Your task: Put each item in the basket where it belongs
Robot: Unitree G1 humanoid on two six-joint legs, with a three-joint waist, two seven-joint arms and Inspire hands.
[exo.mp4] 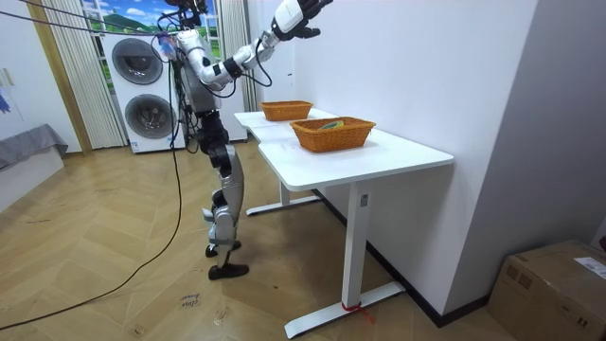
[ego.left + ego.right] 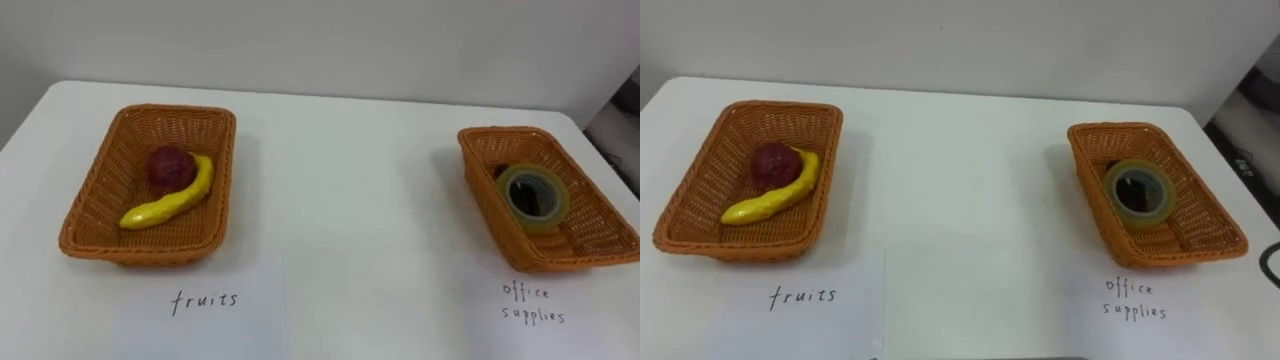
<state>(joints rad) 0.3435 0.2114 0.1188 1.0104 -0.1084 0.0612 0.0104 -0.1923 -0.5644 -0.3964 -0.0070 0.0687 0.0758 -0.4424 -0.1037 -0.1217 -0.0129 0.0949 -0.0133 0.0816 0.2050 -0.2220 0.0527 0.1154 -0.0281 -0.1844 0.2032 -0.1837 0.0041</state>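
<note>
The fruit basket [image 2: 92, 205], with a paper label "fruits" before it, stands on the white table at my left. It holds a yellow banana [image 2: 170, 203] and a dark red round fruit [image 2: 170, 166]. The office supplies basket [image 2: 580, 235] at my right holds a roll of tape [image 2: 533, 196]. In the room view I stand at the table's long side with one arm raised high. Its hand [image 1: 301, 17], which I take for my right, is well above the far basket [image 1: 286, 110].
The table top [image 2: 350, 200] lies bare between the two baskets, with a white wall behind it. Two paper labels [image 2: 205, 300] lie along the front edge. In the room view two washing machines [image 1: 142, 90] stand behind me and a cardboard box [image 1: 554, 284] sits by the wall.
</note>
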